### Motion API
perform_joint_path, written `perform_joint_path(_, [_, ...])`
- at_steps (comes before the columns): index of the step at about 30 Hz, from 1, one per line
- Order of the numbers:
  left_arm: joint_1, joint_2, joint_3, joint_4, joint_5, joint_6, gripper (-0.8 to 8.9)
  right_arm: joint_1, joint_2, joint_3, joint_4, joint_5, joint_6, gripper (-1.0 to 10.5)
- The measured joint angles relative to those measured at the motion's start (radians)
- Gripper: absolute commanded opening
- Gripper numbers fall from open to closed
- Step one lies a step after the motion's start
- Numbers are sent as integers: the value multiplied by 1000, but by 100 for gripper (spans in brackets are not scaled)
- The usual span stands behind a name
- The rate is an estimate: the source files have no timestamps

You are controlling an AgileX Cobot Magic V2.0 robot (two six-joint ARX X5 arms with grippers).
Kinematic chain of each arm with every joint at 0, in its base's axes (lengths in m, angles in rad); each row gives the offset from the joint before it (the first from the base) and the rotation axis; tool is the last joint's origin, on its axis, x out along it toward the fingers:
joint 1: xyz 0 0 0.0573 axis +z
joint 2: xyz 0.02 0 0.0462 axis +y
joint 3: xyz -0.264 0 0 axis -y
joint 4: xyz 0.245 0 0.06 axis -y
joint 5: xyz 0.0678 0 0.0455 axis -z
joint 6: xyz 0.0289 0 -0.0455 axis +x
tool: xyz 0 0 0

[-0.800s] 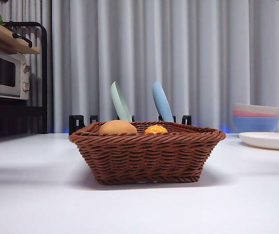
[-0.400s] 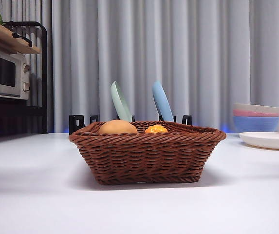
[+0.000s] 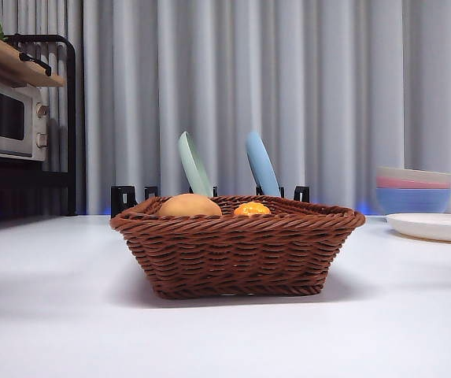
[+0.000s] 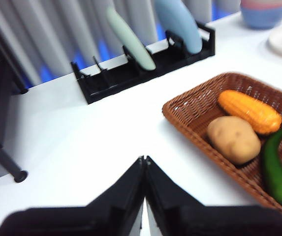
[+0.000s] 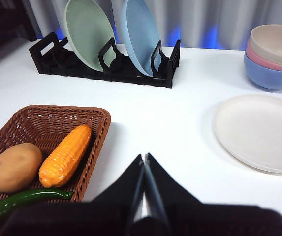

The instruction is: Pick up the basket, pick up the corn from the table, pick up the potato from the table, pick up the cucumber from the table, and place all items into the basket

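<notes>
Wicker fills the near middle of the front view: the basket [image 3: 237, 248] sits flat on the white bench [image 3: 52, 315], dark reddish-brown, with its braided rim level. Above that rim only two things peep out, the tan potato [image 3: 190, 205] on the left and the orange corn [image 3: 252, 209] just to its right.

The wrist views look down into the basket and show all three vegetables lying inside. The potato [image 5: 13, 167] rests against the corn [image 5: 65, 155], and the cucumber [image 5: 25, 200], a long thin dark-green piece with a curved tip, lies along the near wall beside them both, touching or almost touching the potato.

Both arms hang clear of the basket, above bare bench. The left pincer [image 4: 143, 160] has its black jaws pressed together with nothing between them, off the basket's side. The right pincer [image 5: 144, 157] is likewise closed tight on nothing, just beyond the basket's corner.

Farther back stands a black dish rack [image 5: 106, 66] holding a pale green plate [image 5: 85, 32] and a light blue plate [image 5: 138, 32] on edge. To the right lie a flat white plate [image 5: 259, 132] and a stack of bowls [image 5: 273, 56]. At the far left a microwave [image 3: 5, 118] sits on a shelf unit, with grey curtains [image 3: 319, 94] behind everything.
</notes>
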Motion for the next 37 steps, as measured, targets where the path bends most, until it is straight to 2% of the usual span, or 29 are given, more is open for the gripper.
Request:
perform_joint_path(5, [141,-157,-104,92,112,11,-3,0,0,0,-1,0,0,-15])
perform_joint_path(9, [297,-257,-285,219,168,15,-4,0,0,0,-1,0,0,-15])
perform_joint_path(14, [412,-359,-480,307,250,9,-3,0,0,0,-1,0,0,-15])
perform_joint_path(23, [449,-463,-627,305,253,-2,-3,0,0,0,-1,0,0,-16])
perform_joint_path(30, [449,-474,-626,270,253,-51,-4,0,0,0,-5,0,0,-15])
perform_joint_path(37, [449,-474,-626,270,251,-62,-3,0,0,0,-5,0,0,-15])
